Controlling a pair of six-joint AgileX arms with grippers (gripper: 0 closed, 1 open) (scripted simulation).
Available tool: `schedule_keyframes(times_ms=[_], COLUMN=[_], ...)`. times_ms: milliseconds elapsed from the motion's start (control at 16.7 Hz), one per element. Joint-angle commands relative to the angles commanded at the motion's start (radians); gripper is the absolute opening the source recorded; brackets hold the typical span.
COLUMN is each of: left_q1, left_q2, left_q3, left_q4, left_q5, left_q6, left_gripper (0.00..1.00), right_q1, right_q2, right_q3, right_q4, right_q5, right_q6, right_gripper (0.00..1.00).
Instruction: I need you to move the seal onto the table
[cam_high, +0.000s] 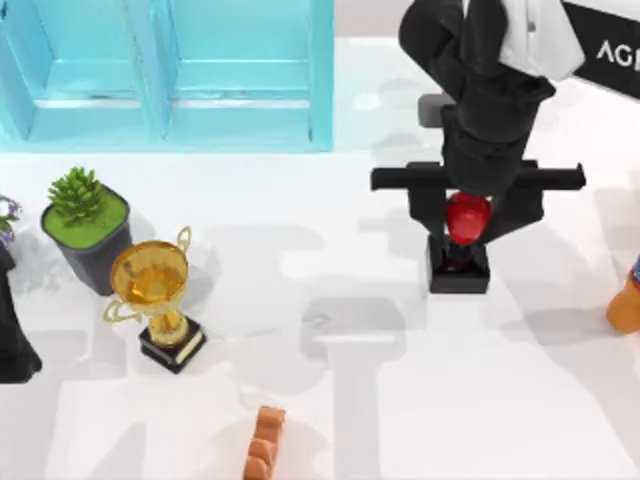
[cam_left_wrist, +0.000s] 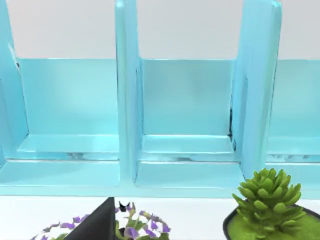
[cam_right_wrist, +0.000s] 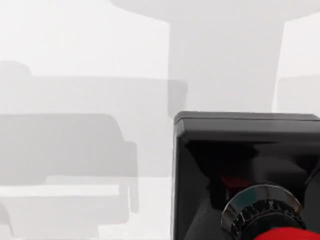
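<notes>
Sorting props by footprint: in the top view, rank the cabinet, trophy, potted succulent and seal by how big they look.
1. Light blue cabinet, largest.
2. Trophy and potted succulent: too alike to rank.
3. Seal, smallest, partly covered by the right gripper.

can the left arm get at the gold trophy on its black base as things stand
Probably yes: the gold trophy on its black base stands on the white table near the parked left arm, though the green potted succulent crowds it.
</notes>
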Motion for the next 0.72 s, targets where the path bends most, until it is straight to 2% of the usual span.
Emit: schedule_keyframes(times_ms=[480, 720], left_q1=[0.0, 0.0], left_q2=[0.0, 0.0], left_q3=[0.0, 0.0], left_q4=[0.0, 0.0], left_q5=[0.0, 0.0], left_q6=[0.0, 0.0], left_gripper=[1.0, 1.0], right_q1=[0.005, 0.005], right_q2=[0.035, 0.036], right_q3=[-0.12, -0.124], right_q4=[0.155, 0.16], right_q5=[0.003, 0.003], right_q6=[0.002, 0.002], right_gripper=[0.0, 0.0])
